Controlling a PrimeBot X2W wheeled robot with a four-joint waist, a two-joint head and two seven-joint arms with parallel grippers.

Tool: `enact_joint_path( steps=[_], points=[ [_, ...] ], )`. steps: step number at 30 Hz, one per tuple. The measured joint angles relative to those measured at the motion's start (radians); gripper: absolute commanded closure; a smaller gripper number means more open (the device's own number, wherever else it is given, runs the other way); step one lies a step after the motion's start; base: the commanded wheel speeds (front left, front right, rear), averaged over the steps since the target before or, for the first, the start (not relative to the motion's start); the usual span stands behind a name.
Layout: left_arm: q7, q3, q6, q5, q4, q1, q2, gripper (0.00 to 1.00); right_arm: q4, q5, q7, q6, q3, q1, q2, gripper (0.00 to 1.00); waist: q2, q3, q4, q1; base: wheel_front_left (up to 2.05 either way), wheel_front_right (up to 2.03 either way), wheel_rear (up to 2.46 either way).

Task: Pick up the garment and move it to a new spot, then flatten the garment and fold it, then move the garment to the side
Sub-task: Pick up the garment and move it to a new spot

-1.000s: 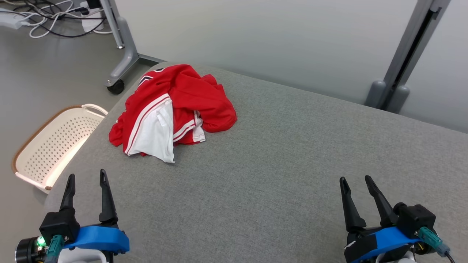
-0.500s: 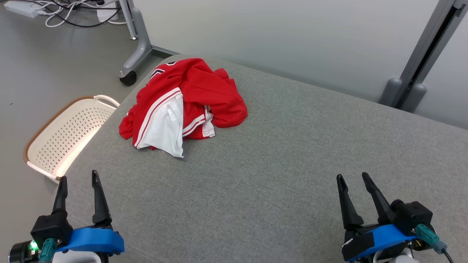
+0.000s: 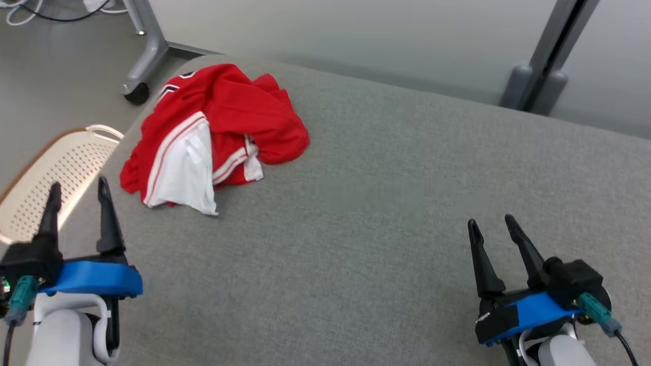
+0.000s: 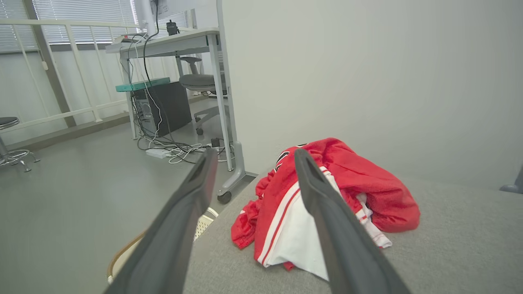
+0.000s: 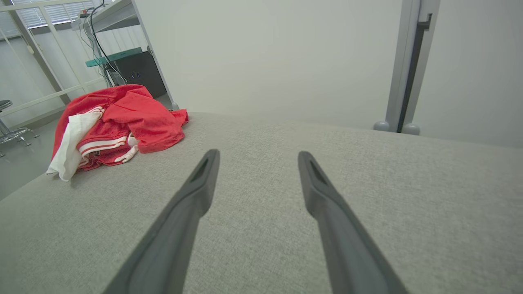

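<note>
A crumpled red garment (image 3: 218,127) with white panels and stripes lies in a heap near the far left corner of the grey cloth-covered table (image 3: 381,203). It also appears in the left wrist view as the garment (image 4: 359,192) and at the left of the right wrist view as the garment (image 5: 122,118). My left gripper (image 3: 77,187) stands open at the table's left edge, short of the heap, with nothing between its fingers. My right gripper (image 3: 492,221) stands open and empty over the table's near right part, far from the garment.
A cream perforated basket (image 3: 46,178) sits on the floor beside the table's left edge. A grey desk leg with a caster (image 3: 137,94) stands beyond the far left corner, and a grey post (image 3: 539,81) behind the table at the right. A pale wall runs behind.
The head camera has shifted, so the whole scene sits differently in its view. The left gripper stands higher in the view and nearer the garment. The garment lies as before.
</note>
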State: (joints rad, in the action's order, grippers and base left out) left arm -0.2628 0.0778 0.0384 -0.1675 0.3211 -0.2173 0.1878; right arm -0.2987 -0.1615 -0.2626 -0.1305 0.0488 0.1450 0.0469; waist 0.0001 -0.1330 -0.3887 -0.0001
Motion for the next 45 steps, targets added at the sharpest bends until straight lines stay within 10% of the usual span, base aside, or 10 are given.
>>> enact_joint_path(
  steps=[23,37,38,39,40,45],
  points=[
    [0.000,0.117,0.074,-0.066,0.339,-0.495,0.278,0.00,0.244,0.174,0.011,0.000,-0.035,0.105,0.001,0.00,0.0002,-0.348,0.286,0.0003,0.00,0.00,0.00],
    [0.000,0.019,0.088,-0.134,0.667,-0.590,0.267,0.00,0.276,0.178,0.022,0.000,-0.025,0.118,0.001,0.00,0.0002,-0.385,0.294,0.0000,0.00,0.00,0.00],
    [0.000,0.005,0.091,-0.147,0.681,-0.591,0.264,0.23,0.276,0.178,0.023,0.000,-0.022,0.119,0.001,0.00,0.0002,-0.383,0.295,0.0001,0.00,0.00,0.00],
    [0.000,-0.006,0.091,-0.165,0.691,-0.593,0.260,0.75,0.276,0.177,0.023,0.000,-0.020,0.119,0.001,0.00,0.0002,-0.381,0.296,0.0000,0.00,0.00,0.00],
    [0.000,-0.023,0.091,-0.177,0.701,-0.595,0.260,1.00,0.276,0.176,0.024,0.000,-0.018,0.120,0.001,0.00,0.0002,-0.379,0.296,0.0001,0.00,0.00,0.00],
    [0.000,-0.065,0.091,-0.221,0.683,-0.597,0.283,1.00,0.271,0.171,0.024,0.000,-0.014,0.120,0.001,0.00,0.0002,-0.360,0.298,0.0001,0.00,0.00,0.00]
  ],
)
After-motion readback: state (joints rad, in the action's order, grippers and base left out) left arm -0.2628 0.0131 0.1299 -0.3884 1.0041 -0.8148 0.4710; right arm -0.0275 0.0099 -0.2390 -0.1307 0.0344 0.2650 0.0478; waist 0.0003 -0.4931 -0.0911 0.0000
